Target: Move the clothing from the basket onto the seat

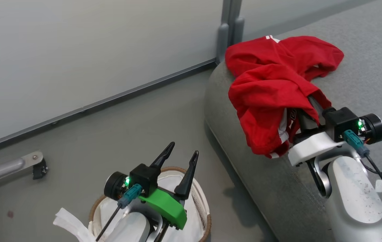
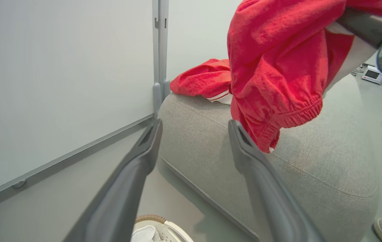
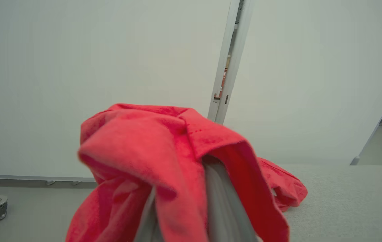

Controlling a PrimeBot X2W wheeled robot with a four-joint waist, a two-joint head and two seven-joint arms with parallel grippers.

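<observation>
Right fingers (image 3: pixel 217 205): pressed together on a fold of the held garment (image 1: pixel 268 97), which drapes over the right gripper (image 1: pixel 311 109) and hides its tips.
Held garment: hangs over the seat (image 1: pixel 372 67) at its rounded edge, likely kept high so the hem clears it.
Other garment (image 1: pixel 311 50): crumpled on the seat, just behind.
Left gripper (image 1: pixel 183 149): fingers spread wide, empty, above the basket (image 1: pixel 205 205).
Basket: on the floor beside the seat, white liner (image 1: pixel 174 179) showing; probably emptied.
</observation>
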